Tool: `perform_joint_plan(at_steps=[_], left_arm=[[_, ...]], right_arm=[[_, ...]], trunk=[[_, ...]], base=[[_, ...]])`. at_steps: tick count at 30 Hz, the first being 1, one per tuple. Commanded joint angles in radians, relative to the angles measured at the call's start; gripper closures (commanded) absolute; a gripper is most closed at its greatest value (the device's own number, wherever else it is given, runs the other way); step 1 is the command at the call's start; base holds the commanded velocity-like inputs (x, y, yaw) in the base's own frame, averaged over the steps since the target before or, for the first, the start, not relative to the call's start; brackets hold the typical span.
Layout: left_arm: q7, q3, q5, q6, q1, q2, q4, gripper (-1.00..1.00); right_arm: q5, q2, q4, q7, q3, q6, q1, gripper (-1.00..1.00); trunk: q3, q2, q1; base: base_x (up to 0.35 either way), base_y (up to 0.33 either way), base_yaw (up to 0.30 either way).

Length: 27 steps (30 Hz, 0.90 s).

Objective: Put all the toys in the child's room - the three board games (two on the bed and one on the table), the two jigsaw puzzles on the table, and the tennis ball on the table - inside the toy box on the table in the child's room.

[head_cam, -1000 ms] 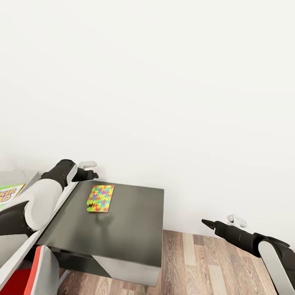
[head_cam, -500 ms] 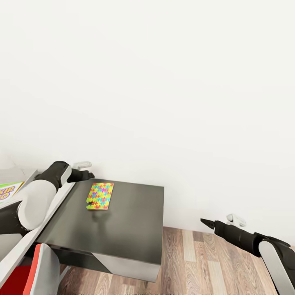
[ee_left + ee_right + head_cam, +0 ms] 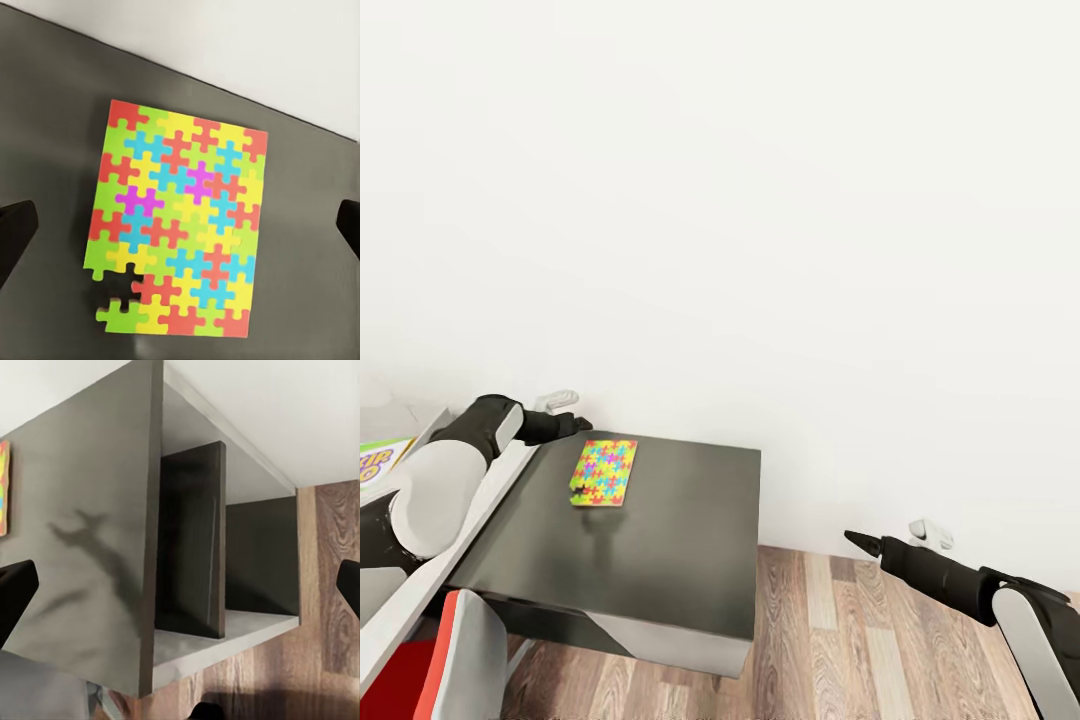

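One jigsaw puzzle, a thin board of yellow, pink, blue and green pieces, lies flat near the far left corner of the table's dark grey wing. My left gripper hovers just left of and behind it. In the left wrist view the jigsaw puzzle sits below the open left gripper, whose fingertips stand wide apart at the frame's edges. A "Skip-Bo" board game peeks in at the far left. My right gripper hangs open over the floor, right of the table, holding nothing.
The white wall runs close behind the table. A red-and-white chair stands at the table's near left corner. Wood-plank floor lies to the right. The right wrist view looks at the wing's open side shelf.
My left arm has drawn back a little to the left, away from the puzzle. The head view has shifted slightly. The right arm has hardly moved.
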Motion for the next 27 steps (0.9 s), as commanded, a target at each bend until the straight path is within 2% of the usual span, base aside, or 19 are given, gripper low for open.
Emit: perform_joint_plan(at_steps=[1,16,27], left_arm=[[-0.008,0.007,-0.011,0.004,-0.001,0.0,-0.001,-1.0],[-0.031,0.011,-0.012,-0.008,-0.001,0.0,-0.011,-1.0],[-0.133,0.01,-0.013,-0.012,-0.001,0.0,-0.019,-1.0]], right_arm=[[0.009,0.0,0.0,0.011,-0.002,0.005,-0.001,-1.0],[0.009,0.0,0.0,0.012,-0.002,0.005,-0.001,-1.0],[0.009,0.0,0.0,0.012,-0.002,0.005,-0.001,-1.0]], trunk=[[-0.004,-0.002,0.001],[-0.028,-0.002,0.001],[-0.046,-0.002,0.001]], base=[[0.0,0.0,0.0],[0.0,0.0,0.0],[0.0,0.0,0.0]])
